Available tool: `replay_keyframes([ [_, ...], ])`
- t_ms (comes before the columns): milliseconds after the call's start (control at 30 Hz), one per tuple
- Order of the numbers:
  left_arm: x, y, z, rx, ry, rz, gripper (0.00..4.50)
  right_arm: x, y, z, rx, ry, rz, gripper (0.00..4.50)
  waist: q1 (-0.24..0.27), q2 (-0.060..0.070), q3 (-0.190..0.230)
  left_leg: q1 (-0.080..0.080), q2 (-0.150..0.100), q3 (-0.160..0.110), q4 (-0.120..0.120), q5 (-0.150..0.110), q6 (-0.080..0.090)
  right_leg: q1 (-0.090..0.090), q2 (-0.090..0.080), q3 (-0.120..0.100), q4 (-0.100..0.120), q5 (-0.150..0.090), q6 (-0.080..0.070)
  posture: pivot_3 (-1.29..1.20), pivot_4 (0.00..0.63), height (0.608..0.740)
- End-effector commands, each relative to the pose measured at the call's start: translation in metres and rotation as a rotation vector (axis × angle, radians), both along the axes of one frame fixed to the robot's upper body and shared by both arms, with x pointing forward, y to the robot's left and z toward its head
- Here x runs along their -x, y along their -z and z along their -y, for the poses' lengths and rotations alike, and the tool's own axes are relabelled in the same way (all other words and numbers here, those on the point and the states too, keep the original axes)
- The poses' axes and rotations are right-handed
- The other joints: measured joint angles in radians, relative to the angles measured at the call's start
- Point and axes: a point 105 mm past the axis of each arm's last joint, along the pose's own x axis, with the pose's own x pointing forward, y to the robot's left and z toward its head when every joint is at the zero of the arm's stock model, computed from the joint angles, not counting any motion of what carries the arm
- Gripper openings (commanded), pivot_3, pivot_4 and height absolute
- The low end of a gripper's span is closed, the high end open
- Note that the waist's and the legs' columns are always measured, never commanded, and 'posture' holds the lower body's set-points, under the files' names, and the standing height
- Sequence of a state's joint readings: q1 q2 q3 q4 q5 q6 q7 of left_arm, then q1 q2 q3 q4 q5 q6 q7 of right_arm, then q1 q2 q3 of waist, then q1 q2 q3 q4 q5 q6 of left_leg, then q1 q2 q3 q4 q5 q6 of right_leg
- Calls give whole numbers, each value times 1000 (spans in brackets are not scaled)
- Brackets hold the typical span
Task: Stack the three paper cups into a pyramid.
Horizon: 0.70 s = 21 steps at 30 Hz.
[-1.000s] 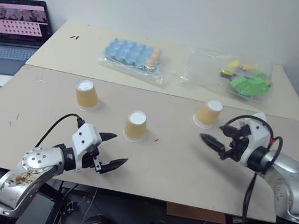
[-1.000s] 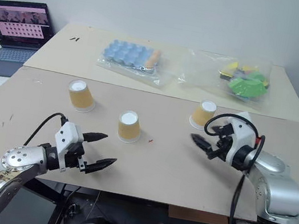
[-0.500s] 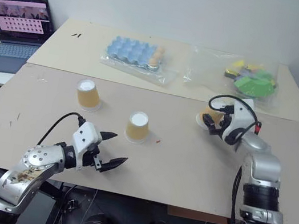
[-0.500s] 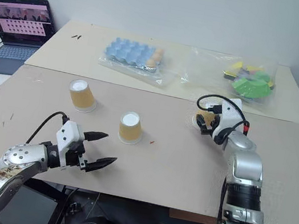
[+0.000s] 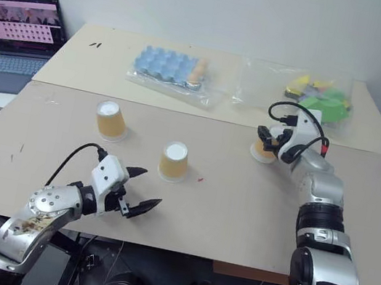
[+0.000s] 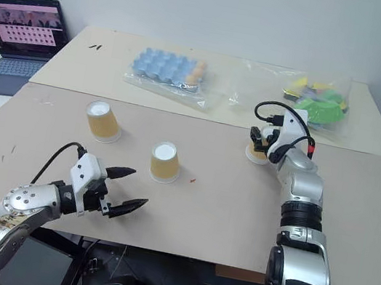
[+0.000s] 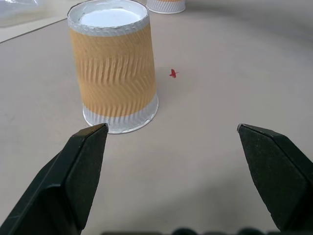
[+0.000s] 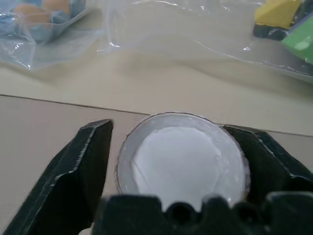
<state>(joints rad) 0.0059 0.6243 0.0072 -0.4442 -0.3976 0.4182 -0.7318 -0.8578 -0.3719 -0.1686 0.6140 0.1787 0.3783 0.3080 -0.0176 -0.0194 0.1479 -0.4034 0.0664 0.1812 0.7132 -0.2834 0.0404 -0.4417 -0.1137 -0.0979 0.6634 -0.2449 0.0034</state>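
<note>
Three tan paper cups stand upside down on the table: one at the left [image 5: 110, 119], one in the middle [image 5: 174, 161], and one at the right [image 5: 261, 150]. My right gripper [image 5: 267, 144] reaches level around the right cup [image 8: 181, 161], and its black fingers [image 8: 80, 171] stand open on both sides of it. The cup rests on the table. My left gripper [image 5: 147, 188] hangs open near the front edge, a short way in front of the middle cup [image 7: 115, 73], which stands beyond its spread fingertips. No pyramid stands.
A blue egg tray in a clear bag [image 5: 170, 69] and a bag of green and yellow pieces [image 5: 316, 98] lie on the far table. An open laptop [image 5: 17, 38] sits at the far left. A tiny red speck [image 5: 200, 180] lies beside the middle cup.
My right arm has stretched forward to the right cup and its fingers are open around it. The left arm has kept still.
</note>
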Motion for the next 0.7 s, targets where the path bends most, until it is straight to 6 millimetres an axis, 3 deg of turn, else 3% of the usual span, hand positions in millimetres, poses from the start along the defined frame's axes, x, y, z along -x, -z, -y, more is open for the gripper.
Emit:
replay_keyframes([
  [33, 4, -11, 1, -7, 5, 45, 4500, 5, -39, -10, 43, -84, 135, 2858, -1, 0, 0, 0, 0, 0, 0, 0, 0, 0, 0, 0, 0, 0, 0, 0, 150, 706],
  [167, 3, -12, 0, -8, -5, 48, 4500, 21, -48, -20, 144, -215, 171, 2858, 1, 1, 0, -1, 0, 0, 0, 0, 0, -1, 0, 0, 0, 0, 0, 0, 150, 706],
  [267, 2, -12, -3, -14, -13, 48, 4500, 55, -64, -52, 215, -517, 219, 2858, 5, 1, 0, -1, 0, 0, 0, 0, 0, -1, 0, 0, 0, 0, 0, 0, 150, 706],
  [433, 4, -11, -3, -17, -12, 43, 4500, 106, -46, -92, 328, -935, 134, 2858, -1, 1, 0, 0, 1, -1, 0, 0, 0, 0, 0, 0, -1, 0, 0, 0, 150, 706],
  [700, 7, -14, -4, -18, -19, 49, 4500, 99, -17, -124, 360, -1048, 89, 2858, 3, 1, 0, 3, 1, -1, 0, 0, 1, 3, -1, 0, 0, 0, 0, 0, 150, 706],
])
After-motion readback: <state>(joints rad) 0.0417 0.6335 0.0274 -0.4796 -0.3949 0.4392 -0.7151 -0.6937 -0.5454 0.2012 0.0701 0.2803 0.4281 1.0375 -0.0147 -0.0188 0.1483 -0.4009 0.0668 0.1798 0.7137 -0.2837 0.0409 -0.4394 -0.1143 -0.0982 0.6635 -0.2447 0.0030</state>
